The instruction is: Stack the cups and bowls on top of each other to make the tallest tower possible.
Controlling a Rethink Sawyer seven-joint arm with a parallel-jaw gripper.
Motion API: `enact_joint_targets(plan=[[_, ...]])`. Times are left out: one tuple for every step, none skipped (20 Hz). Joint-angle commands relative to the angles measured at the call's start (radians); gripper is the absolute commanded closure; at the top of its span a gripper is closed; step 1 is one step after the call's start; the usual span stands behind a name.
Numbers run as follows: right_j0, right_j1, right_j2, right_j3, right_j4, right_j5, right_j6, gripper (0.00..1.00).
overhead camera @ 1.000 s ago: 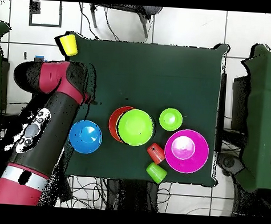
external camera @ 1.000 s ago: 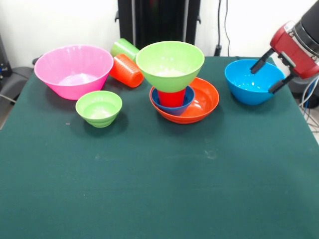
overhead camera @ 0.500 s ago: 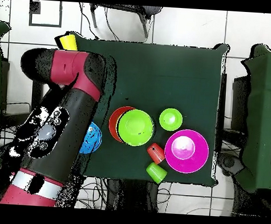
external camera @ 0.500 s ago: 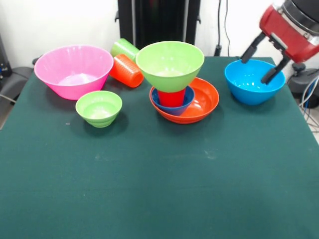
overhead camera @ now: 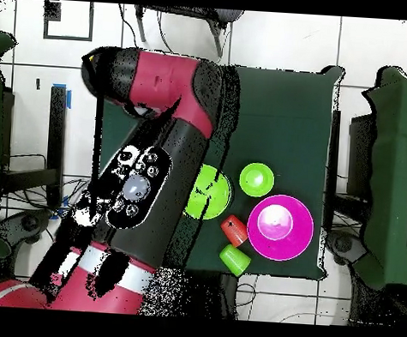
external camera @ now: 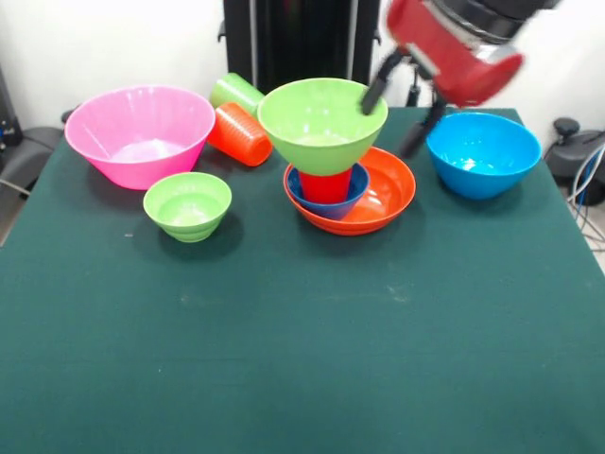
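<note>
The tower stands mid-table: a wide orange bowl [external camera: 389, 194] holds a small dark blue bowl [external camera: 333, 204], a red cup [external camera: 326, 185] and, on top, a large green bowl [external camera: 321, 121]. My gripper [external camera: 393, 118] is open and empty, with one finger by the green bowl's rim and the other over the gap toward the large blue bowl [external camera: 482, 153]. A huge pink bowl [external camera: 140, 132] and a small green bowl [external camera: 187, 203] stand at the left. An orange cup [external camera: 241, 134] and a light green cup [external camera: 236, 92] lie on their sides. The yellow cup does not show.
In the overhead view my arm [overhead camera: 146, 180] covers the blue bowl and the left part of the tower. The green bowl [overhead camera: 214, 193], small green bowl [overhead camera: 256, 179], pink bowl [overhead camera: 280, 227] and both lying cups [overhead camera: 234, 246] stay visible. The table's green cloth [external camera: 302, 359] fills the front.
My gripper has swung left in the front view, from over the blue bowl to beside the tower's green bowl. It stays open. The bowls and cups have not moved.
</note>
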Motion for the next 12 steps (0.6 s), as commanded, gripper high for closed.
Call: enact_joint_targets(plan=[[-0.121, -0.025, 0.199, -0.037, -0.139, 0.015, -0.442, 0.0], [-0.144, -0.031, 0.204, -0.037, -0.155, 0.021, -0.472, 0.0], [-0.167, -0.037, 0.214, -0.032, -0.169, 0.019, -0.502, 0.0], [-0.19, -0.042, 0.224, -0.029, -0.181, 0.015, -0.534, 0.0], [-0.21, -0.046, 0.236, -0.023, -0.189, 0.009, -0.554, 0.0], [-0.229, -0.052, 0.246, -0.016, -0.198, 0.004, -0.577, 0.0], [-0.245, -0.057, 0.252, -0.012, -0.209, 0.002, -0.599, 0.0], [-0.259, -0.068, 0.257, 0.004, -0.219, -0.006, -0.615, 0.0], [-0.275, -0.078, 0.258, 0.016, -0.233, -0.01, -0.638, 0.0], [-0.294, -0.088, 0.266, 0.03, -0.24, -0.025, -0.656, 0.0], [-0.315, -0.096, 0.27, 0.042, -0.249, -0.033, -0.678, 0.0], [-0.336, -0.102, 0.274, 0.052, -0.256, -0.036, -0.695, 0.0]])
